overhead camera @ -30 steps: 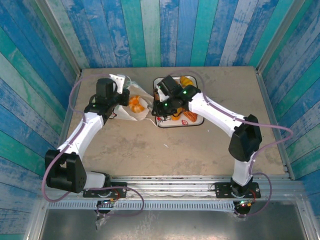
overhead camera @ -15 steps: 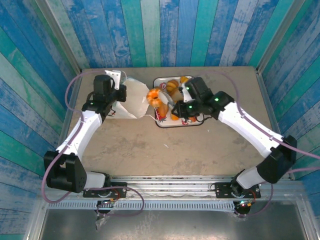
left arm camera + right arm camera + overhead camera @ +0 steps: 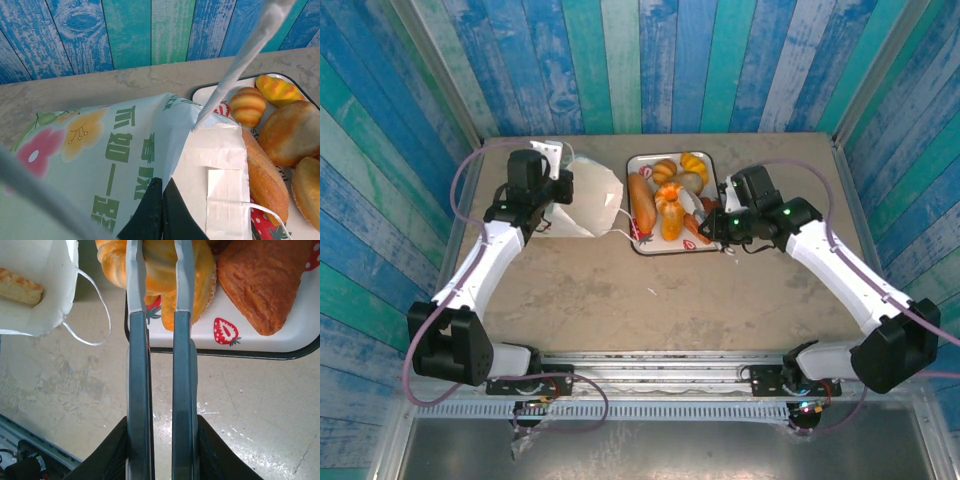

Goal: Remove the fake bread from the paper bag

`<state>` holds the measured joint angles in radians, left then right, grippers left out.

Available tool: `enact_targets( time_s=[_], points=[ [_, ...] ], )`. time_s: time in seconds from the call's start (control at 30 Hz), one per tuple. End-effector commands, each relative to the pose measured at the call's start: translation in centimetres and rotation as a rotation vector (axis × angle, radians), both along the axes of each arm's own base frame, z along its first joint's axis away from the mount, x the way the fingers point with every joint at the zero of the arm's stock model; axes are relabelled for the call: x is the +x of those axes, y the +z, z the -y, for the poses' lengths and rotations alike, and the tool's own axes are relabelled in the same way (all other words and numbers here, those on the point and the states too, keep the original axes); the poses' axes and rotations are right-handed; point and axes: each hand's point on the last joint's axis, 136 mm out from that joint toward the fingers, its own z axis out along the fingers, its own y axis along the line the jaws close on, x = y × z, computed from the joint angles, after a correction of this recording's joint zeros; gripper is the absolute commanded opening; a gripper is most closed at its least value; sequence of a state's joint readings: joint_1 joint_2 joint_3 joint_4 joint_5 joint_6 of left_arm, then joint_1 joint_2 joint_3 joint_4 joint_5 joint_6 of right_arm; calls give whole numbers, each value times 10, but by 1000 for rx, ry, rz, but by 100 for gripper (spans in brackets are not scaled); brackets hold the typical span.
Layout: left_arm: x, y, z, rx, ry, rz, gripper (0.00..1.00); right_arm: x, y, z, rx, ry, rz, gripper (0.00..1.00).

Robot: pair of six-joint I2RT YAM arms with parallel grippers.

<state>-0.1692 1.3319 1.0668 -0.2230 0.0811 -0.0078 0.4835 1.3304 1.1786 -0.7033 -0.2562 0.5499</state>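
Beige worktop [image 3: 620, 300], scuffed. Nearest, the right gripper [image 3: 722, 222] is clamped around the handles of grey tongs [image 3: 137, 390]. The tong tips sit either side of an orange ridged bun [image 3: 160, 260] on the strawberry-print tray [image 3: 250, 340]. Most of the fake bread [image 3: 642, 200] lies on that tray in several glossy pieces. The paper bag [image 3: 130, 145] is just left of the tray, mouth facing it. One golden piece [image 3: 20, 286] is inside the mouth. The left gripper [image 3: 161, 212] is pinched tight on the bag's printed wall. Blue-green plank wall [image 3: 130, 30] behind.
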Motion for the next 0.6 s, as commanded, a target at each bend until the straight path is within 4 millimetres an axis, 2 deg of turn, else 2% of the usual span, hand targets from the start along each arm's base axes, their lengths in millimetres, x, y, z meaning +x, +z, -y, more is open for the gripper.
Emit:
enact_targets(
  time_s=[0.0, 0.37, 0.57],
  points=[
    [-3, 18, -1, -11, 1, 32, 0, 13, 8, -9, 49, 13, 37, 1],
    [-4, 19, -1, -4, -7, 36, 0, 34, -21, -20, 73, 29, -13, 1],
    [-5, 21, 1, -6, -19, 40, 0, 36, -40, -21, 57, 31, -65, 1]
  ],
)
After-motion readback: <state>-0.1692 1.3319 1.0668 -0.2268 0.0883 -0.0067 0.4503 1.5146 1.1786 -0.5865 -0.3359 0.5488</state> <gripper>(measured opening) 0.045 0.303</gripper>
